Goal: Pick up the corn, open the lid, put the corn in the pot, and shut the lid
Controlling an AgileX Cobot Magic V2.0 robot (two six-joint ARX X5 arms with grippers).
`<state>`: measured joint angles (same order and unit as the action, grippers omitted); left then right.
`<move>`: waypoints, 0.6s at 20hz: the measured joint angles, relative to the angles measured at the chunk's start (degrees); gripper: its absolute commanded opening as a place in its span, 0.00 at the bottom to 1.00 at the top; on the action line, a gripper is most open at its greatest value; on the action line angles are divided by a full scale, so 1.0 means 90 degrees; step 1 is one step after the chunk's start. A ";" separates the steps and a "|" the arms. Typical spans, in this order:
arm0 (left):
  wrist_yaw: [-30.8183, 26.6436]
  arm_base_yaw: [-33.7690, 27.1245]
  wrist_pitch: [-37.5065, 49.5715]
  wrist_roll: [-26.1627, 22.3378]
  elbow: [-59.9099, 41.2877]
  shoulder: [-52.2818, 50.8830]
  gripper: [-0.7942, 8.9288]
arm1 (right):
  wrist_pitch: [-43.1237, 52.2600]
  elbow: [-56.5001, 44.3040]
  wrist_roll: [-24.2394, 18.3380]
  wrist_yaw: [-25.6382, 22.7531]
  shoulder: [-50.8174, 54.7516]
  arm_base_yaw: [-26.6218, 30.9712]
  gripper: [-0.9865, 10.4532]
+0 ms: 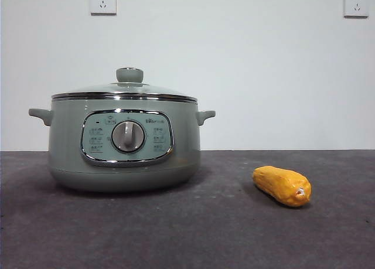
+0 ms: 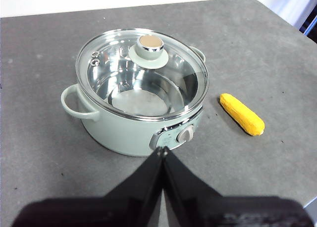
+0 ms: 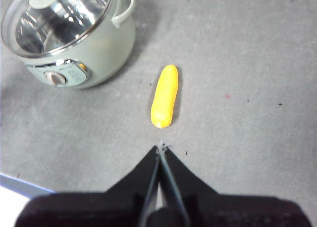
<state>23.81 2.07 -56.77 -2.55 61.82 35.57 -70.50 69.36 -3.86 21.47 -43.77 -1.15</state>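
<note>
Right pincer (image 3: 161, 149): jaws pressed together, empty, raised above the bench with its tips just short of the corn.
Left pincer (image 2: 162, 151): jaws together, empty, hovering near the pot on its control-panel side.
Corn (image 3: 165, 96): lay flat on the bench, well apart from the pot; in the front view it sat at about 4 o'clock from the pot, pale end toward the camera.
Lid (image 2: 143, 73): sat closed on the pot, green knob (image 1: 129, 75) upright in the middle.
Pot (image 1: 124, 143): stood on the bench, dial facing the front camera, nothing visible inside through the glass.
Bench (image 1: 193, 234): dark grey.
Wall: white, with two sockets (image 1: 103, 0) high up.
</note>
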 measured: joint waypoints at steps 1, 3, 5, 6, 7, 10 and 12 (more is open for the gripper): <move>0.0024 0.0000 -0.0029 -0.0005 0.0000 0.0010 0.09 | -0.0019 0.0032 -0.0017 0.0000 -0.0044 0.0000 0.11; 0.0070 0.0000 -0.0083 -0.0005 0.0000 0.0027 0.32 | -0.0017 0.0041 -0.0036 0.0000 -0.0058 0.0000 0.37; 0.0262 0.0000 -0.0083 -0.0005 0.0000 0.0036 0.73 | -0.0019 0.0044 -0.0051 0.0000 -0.0063 0.0000 0.64; 0.0386 0.0000 -0.0080 -0.0005 0.0000 0.0053 0.79 | -0.0019 0.0044 -0.0051 0.0000 -0.0063 0.0000 0.66; 0.0483 0.0000 -0.0080 -0.0005 0.0000 0.0073 0.79 | -0.0019 0.0044 -0.0051 0.0029 -0.0068 0.0000 0.66; 0.0544 0.0000 -0.0080 -0.0005 0.0002 0.0216 0.79 | -0.0019 0.0044 -0.0053 0.0520 -0.0194 0.0000 0.66; 0.0544 0.0000 -0.0078 -0.0005 0.0002 0.0308 0.79 | -0.0017 0.0049 -0.0053 0.0610 -0.0362 0.0000 0.66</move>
<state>28.71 2.07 -57.47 -2.59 61.84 38.35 -70.65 69.80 -4.34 26.96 -47.03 -1.15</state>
